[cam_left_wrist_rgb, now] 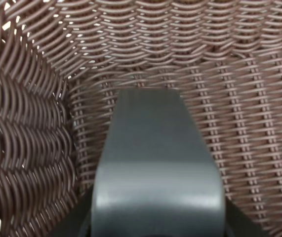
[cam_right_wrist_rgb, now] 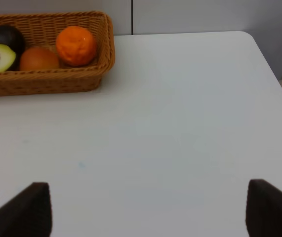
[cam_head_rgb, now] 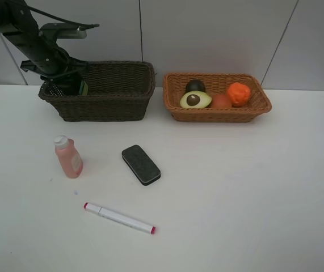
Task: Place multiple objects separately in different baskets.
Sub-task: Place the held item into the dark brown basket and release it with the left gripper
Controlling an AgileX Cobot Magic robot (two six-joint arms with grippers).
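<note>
Inside dark basket, left hand grips green object; tan basket: 4 fruits; right hand wide.

A white table fills the view, its top smooth and matte. Behind it, at 12 o'clock, stands a pale grey wall. Two dark seams cross this wall: an upright seam near 12 o'clock and a slanted seam at 2 o'clock.

Green object inside dark basket; orange in tan basket.
</note>
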